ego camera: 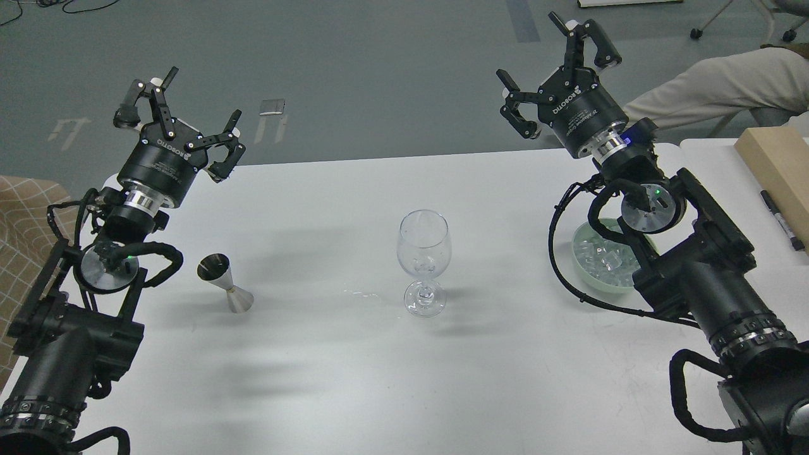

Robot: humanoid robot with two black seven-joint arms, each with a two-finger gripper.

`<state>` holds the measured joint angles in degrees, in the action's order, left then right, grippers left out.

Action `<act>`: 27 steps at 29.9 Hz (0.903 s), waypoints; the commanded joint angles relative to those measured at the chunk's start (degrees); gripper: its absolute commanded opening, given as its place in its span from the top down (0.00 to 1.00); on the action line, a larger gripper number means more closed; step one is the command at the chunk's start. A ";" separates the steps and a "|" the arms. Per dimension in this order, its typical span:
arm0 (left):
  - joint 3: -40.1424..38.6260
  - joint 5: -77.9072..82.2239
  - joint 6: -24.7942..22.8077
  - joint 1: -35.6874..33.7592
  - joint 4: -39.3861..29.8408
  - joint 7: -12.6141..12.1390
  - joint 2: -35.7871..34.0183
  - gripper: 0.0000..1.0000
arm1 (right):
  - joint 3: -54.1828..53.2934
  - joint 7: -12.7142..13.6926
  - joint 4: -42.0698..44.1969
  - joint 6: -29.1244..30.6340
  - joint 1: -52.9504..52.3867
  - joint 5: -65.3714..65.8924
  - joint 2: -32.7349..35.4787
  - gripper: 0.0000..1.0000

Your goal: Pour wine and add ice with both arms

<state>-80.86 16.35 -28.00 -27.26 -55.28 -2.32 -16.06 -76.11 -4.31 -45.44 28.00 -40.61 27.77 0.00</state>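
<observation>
Clear glassy ice cubes (603, 260) lie heaped in our pale green bowl (584, 268) at three o'clock from the clear stemmed wine glass (423, 259). Our left gripper (177, 107) and right gripper (556, 69) hang empty, fingers spread, at ten and one o'clock; a steel jigger (224, 283) stands at nine.

Wine glass (424, 253) mid-table between two raised, spread claws, ice (603, 260) right

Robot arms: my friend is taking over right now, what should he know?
Left gripper: open, empty, raised at the table's far left.
Right gripper: open, empty, raised at the far right.
Wine glass: upright mid-table, looks empty.
Metal jigger: upright, left of the glass.
Ice: heaped in the green bowl, partly behind the right arm.
Nothing poured or added yet; both steps remain.
</observation>
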 commanded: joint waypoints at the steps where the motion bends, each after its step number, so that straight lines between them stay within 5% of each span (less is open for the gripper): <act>1: 0.00 0.00 0.00 0.01 0.09 0.47 0.32 0.02 | 0.00 0.00 0.09 0.00 0.00 0.00 0.00 0.01; 27: 0.09 0.09 0.00 0.28 0.09 0.83 0.33 0.02 | 0.09 -0.09 0.09 0.00 0.09 0.00 0.00 0.01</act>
<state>-80.77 16.44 -28.00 -26.90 -55.19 -1.47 -15.57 -76.07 -4.31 -45.35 28.00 -40.58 27.77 0.00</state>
